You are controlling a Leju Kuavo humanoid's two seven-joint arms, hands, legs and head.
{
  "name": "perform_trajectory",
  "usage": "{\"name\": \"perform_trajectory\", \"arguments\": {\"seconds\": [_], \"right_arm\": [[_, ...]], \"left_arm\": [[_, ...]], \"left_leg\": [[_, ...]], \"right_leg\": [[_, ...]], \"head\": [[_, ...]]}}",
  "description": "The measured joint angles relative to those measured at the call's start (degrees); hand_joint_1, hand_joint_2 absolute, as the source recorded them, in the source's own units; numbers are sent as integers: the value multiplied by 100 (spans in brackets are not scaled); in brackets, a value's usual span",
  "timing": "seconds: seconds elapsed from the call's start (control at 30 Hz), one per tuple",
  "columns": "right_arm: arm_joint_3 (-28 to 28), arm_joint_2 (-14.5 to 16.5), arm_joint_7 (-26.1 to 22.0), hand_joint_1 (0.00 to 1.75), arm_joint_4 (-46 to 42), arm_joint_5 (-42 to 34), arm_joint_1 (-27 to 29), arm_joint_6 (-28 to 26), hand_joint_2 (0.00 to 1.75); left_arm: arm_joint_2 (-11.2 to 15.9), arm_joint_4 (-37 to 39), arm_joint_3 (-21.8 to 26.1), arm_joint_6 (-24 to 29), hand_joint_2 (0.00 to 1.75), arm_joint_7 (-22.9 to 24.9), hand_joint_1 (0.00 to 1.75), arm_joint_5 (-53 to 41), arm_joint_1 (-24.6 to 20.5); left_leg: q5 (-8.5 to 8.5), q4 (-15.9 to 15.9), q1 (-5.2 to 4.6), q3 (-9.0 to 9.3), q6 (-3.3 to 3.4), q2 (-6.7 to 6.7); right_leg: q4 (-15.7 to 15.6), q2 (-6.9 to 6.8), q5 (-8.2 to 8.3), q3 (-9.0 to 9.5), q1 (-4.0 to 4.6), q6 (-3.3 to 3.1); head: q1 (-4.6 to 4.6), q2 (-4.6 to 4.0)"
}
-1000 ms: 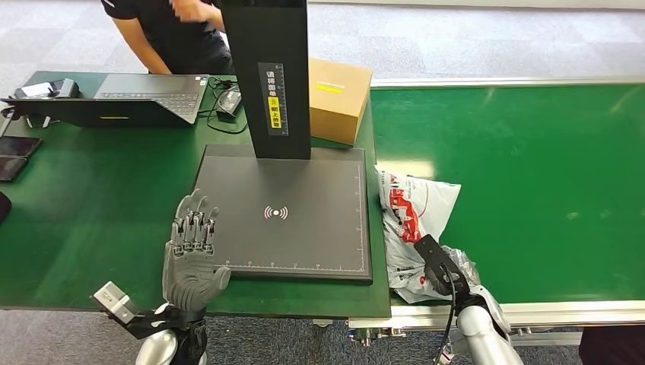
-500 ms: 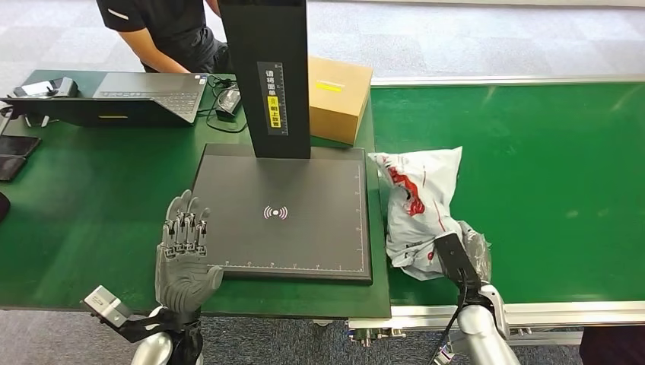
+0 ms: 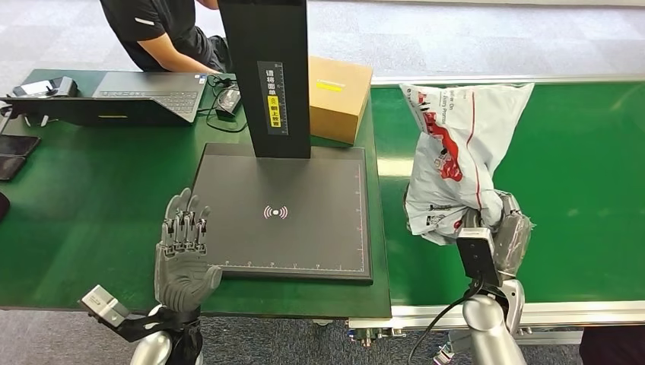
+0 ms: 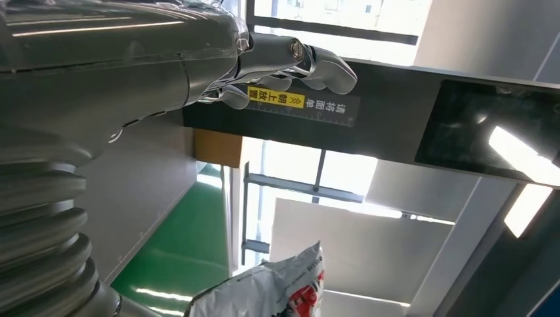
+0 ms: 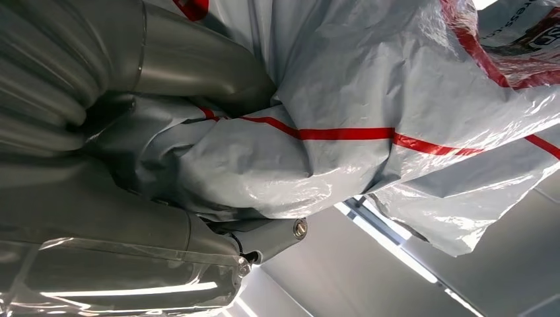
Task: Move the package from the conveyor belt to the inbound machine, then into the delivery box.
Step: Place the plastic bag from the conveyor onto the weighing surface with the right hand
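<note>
- Nearest, at about 7 o'clock in the head view, the left hand point(image 3: 182, 255) hovers by the near-left corner of the scanner plate point(image 3: 289, 217), palm up-facing, fingers apart and fairly straight, holding nothing. In the left wrist view its fingers point(image 4: 310, 63) show slightly curled against the black column, touching nothing that I can make out.
- At about 5 o'clock, the right hand point(image 3: 498, 232) grips the package point(image 3: 456, 152), a grey-white plastic mailer with red print. The right wrist view shows the thumb and fingers point(image 5: 198, 72) closed around a bunched end of the bag, the film crumpled between them.
- The package stands up from that grip, its loose end fanning toward 1 o'clock above the conveyor belt point(image 3: 578, 175). It appears lifted clear of the belt, just right of the scanner plate.
- Step in hand, as I judge it: carrying the package from the belt to the inbound machine. The next move calls for swinging the bag toward 9 o'clock over the plate and lowering it flat near the scan mark point(image 3: 275, 213); being limp, it may fold or drape over the plate's edge.
- Farther, at 12 o'clock, the black column point(image 3: 266, 76) rises from the plate, a cardboard box point(image 3: 338, 99) just beside it.
- Farthest, at 11 o'clock, a laptop point(image 3: 144, 95) and a person point(image 3: 163, 34) behind it.
</note>
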Motion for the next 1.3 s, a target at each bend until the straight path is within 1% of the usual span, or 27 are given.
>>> {"name": "perform_trajectory", "arguments": {"seconds": [0.47,0.53,0.6,0.73,0.83,0.9,1.07,1.3], "right_arm": [[8,2,-4,175,-148,59,-4,99,175],[46,-14,4,175,-139,213,-27,222,175],[170,-86,24,175,-81,620,-120,360,175],[682,-363,39,175,263,1862,-614,619,175],[1269,-569,7,175,644,2698,-1130,711,175],[1711,-661,-51,175,958,3024,-1544,740,175],[2746,-703,-121,175,1721,3240,-2507,897,175],[3615,-674,-135,175,2332,3219,-3200,1019,175]], "left_arm": [[0,0,-2,-20,175,0,0,1,-40],[0,0,-3,-51,175,0,0,1,-42],[1,0,-11,-119,175,0,0,4,-56],[9,3,-80,-281,175,0,0,11,-134],[27,15,-145,-344,175,0,0,20,-207],[36,26,-163,-352,175,0,0,25,-258],[43,58,-196,-352,175,0,0,25,-344],[54,108,-222,-350,175,0,0,34,-410]], "left_leg": [[0,0,0,-4,0,0],[0,-1,0,-5,0,0],[0,-1,0,-6,0,1],[10,1,0,-9,4,2],[19,1,0,-15,3,1],[23,2,0,-18,2,1],[26,3,0,-19,1,0],[26,3,1,-33,1,-3]], "right_leg": [[0,0,0,-3,0,0],[1,0,0,-3,0,0],[1,2,1,-5,0,0],[2,2,8,-6,0,3],[4,2,14,-9,0,6],[6,2,18,-13,-1,6],[7,1,19,-17,0,4],[8,-3,19,-24,-1,4]], "head": [[0,0],[1,0],[1,0],[1,0],[1,0],[0,0],[0,0],[1,0]]}}
